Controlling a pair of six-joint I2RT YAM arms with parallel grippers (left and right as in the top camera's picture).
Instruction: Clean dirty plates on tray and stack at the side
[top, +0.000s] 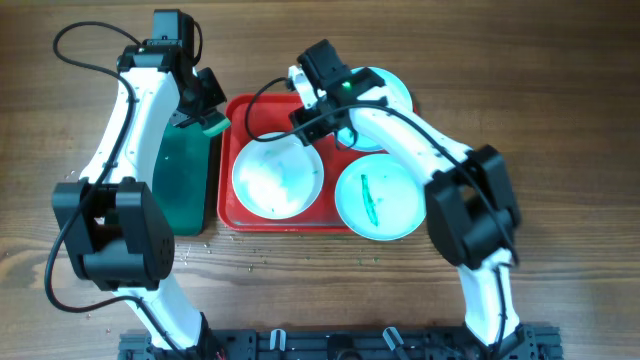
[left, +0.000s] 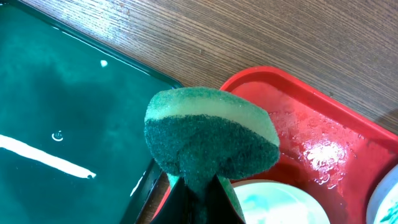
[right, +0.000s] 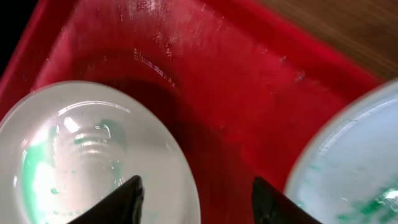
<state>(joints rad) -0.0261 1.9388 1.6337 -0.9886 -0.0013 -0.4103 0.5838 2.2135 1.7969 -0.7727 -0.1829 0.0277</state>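
The red tray (top: 228, 160) holds a white plate (top: 275, 180) with faint green smears on its left. A pale aqua plate (top: 378, 200) with a green streak lies at its front right. A second aqua plate (top: 398, 88) sits at the back right, partly hidden by my right arm. My right gripper (top: 318, 128) hovers open and empty over the tray (right: 217, 74), between the white plate (right: 93, 155) and an aqua plate (right: 354, 162). My left gripper (top: 205, 118) is shut on a green and yellow sponge (left: 211, 140) above the tray's left rim (left: 298, 118).
A dark green tray (top: 185, 180) lies directly left of the red one, and its wet surface (left: 62, 112) shows in the left wrist view. Small crumbs dot the wooden table (top: 300, 250) in front of both trays. Black cables loop off both arms.
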